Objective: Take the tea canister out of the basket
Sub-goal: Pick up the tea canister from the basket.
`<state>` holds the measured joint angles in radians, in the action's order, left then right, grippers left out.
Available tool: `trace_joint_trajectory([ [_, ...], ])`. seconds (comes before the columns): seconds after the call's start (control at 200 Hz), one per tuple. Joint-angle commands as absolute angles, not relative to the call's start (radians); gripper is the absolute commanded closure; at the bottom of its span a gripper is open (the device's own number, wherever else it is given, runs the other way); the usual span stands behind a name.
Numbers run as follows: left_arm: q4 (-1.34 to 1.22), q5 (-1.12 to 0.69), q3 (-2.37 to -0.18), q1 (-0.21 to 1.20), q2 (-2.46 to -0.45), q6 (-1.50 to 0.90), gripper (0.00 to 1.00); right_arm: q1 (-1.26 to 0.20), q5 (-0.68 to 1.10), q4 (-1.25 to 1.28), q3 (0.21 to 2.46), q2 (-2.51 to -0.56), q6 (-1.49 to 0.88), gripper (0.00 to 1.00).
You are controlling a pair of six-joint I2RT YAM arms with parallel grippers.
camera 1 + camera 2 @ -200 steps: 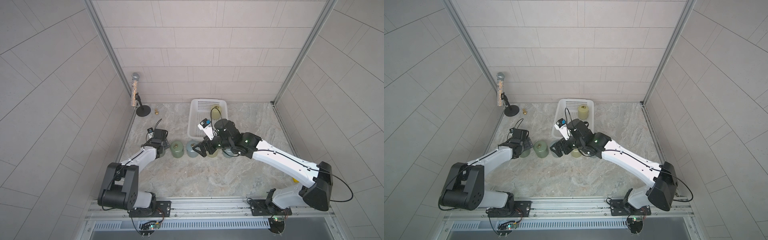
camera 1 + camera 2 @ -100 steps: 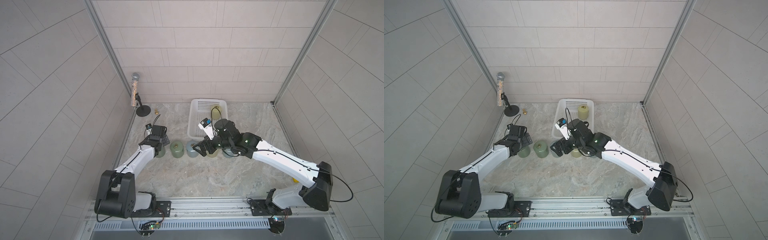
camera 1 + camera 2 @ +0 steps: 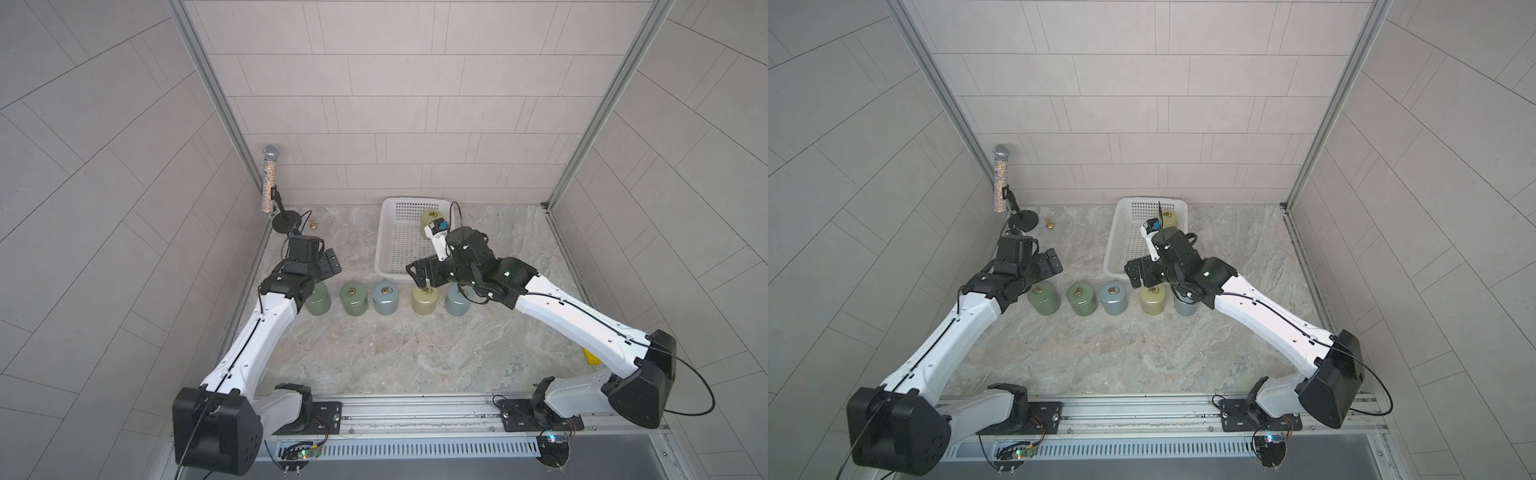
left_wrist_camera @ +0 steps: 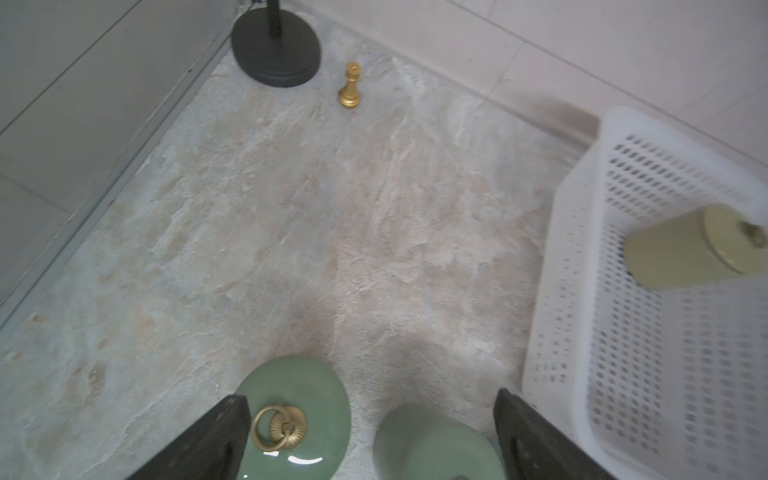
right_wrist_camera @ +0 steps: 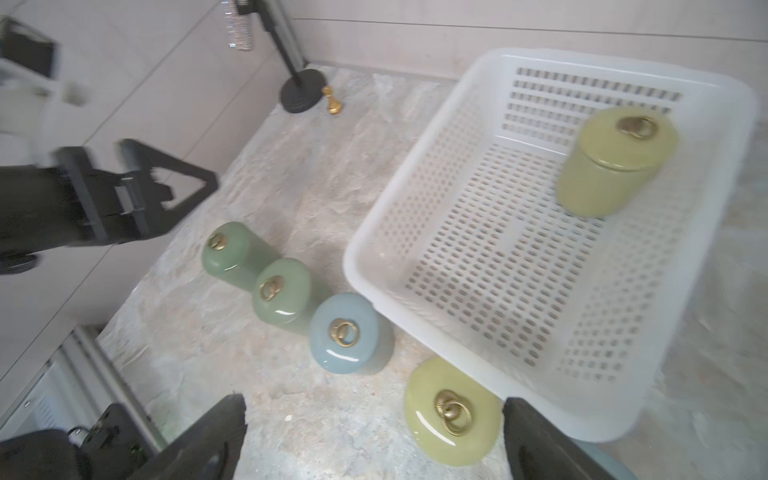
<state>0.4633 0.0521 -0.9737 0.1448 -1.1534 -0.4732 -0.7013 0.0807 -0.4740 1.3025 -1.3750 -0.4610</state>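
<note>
My left pincer (image 3: pixel 330 266) hung released over the leftmost green canister (image 3: pixel 318 301) on the tabletop. My right pincer (image 5: pixel 374 415), jaws wide and empty, hovered above the yellow-green canister (image 3: pixel 424 300) beside the basket (image 3: pixel 399 249). The tea canister (image 3: pixel 428 222) stood upright in the basket's far right corner.
</note>
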Motion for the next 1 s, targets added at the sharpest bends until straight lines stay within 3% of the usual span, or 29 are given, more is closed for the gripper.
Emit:
trace_joint_trajectory([
  [0.0,0.48,-0.139,-1.023,0.151,-1.131,-0.423,0.0,-0.646,0.019,-0.523,1.301,-1.383,-0.511,0.0],
  [0.135,0.476,-0.312,-1.05,0.165,-1.129,-0.398,0.0,-0.6,-0.012,-0.521,1.315,-1.411,-0.498,0.0],
  [0.39,0.464,-0.472,-1.067,0.206,-1.12,-0.375,0.0,-0.513,-0.016,-0.506,1.389,-1.551,-0.479,0.0],
  [0.605,0.46,-0.47,-1.098,0.294,-1.128,-0.346,0.0,-0.492,-0.045,-0.472,1.495,-1.724,-0.47,0.0],
  [0.996,0.451,-0.522,-1.156,0.328,-1.143,-0.388,0.0,-0.449,-0.102,-0.455,1.797,-2.07,-0.441,0.0],
])
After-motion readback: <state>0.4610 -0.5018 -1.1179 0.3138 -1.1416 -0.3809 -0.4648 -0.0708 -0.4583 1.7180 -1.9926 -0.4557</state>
